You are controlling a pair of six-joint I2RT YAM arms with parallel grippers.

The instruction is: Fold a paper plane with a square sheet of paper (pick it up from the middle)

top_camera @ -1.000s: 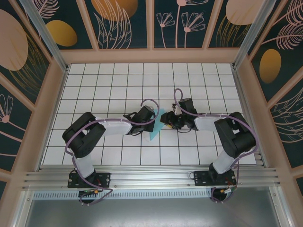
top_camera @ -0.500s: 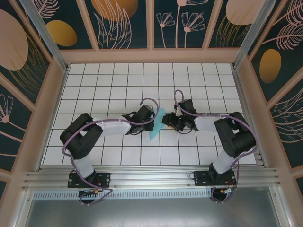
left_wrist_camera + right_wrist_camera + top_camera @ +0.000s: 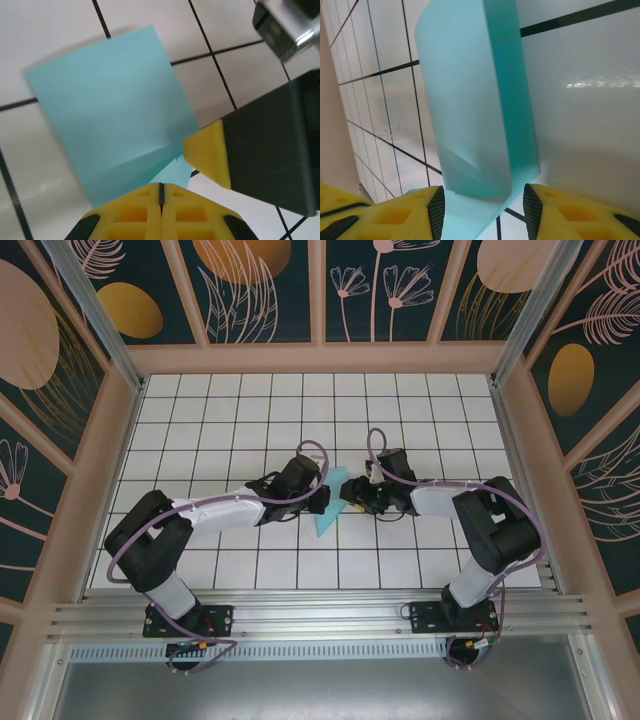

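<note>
The square sheet of paper [image 3: 327, 516] is light turquoise and lies folded over on the white grid table, between my two grippers at mid-table. My left gripper [image 3: 320, 496] is shut, and its yellow tips [image 3: 161, 189] hover above the near edge of the paper [image 3: 115, 110]. I see no paper inside the slit. My right gripper [image 3: 347, 498] is open. In the right wrist view a raised, curled flap of the paper [image 3: 470, 110] stands between the spread fingers of the right gripper [image 3: 482, 200], touching neither pad. Both right fingertips show beside the sheet. No dart-shaped paper plane is in view.
The white tiled table [image 3: 240, 410] is walled by a pinkish frame [image 3: 320, 358] at the back and both sides. The arm bases sit on the metal rail [image 3: 320, 618] at the near edge.
The left arm has stretched out, its elbow swinging left and down, while its gripper has risen above the paper. The paper and the right gripper have barely moved.
</note>
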